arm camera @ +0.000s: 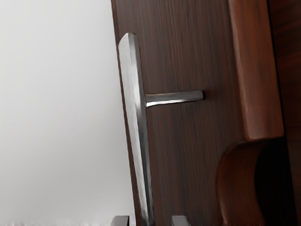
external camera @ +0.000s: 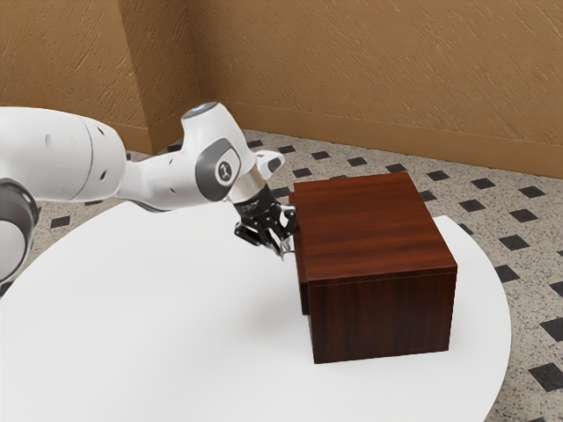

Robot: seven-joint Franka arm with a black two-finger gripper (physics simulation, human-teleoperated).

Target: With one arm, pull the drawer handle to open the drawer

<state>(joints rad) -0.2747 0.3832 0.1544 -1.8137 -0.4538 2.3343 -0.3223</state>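
One white arm (external camera: 106,171) comes in from the exterior view's left, low over a round white table (external camera: 132,343), and reaches toward the right. At its end the black gripper (external camera: 268,234) points down and rightward, right up against the near side of a dark wooden box (external camera: 378,255). The box stands on the table toward the exterior view's right, its top grain running across. The drawer (external camera: 303,272) is in the face turned to the arm, and from this camera it shows edge-on as a narrow dark strip. Whether it stands out from the box at all cannot be told from that side. Beyond the table a speckled floor (external camera: 519,220) with black diamond tiles meets a rough tan wall (external camera: 396,61).

From the hand's camera the drawer's front panel is close ahead, dark and straight-grained, with the white table showing past its edge. A long flat metal handle (arm camera: 136,136) runs along that panel, standing off it on a short metal post (arm camera: 174,97). Two grey fingertips (arm camera: 180,220) show at the picture's lower edge, one on each side of the bar. They are spread, with wood visible between the bar and one of them, so the bar lies between the fingers without being pinched.
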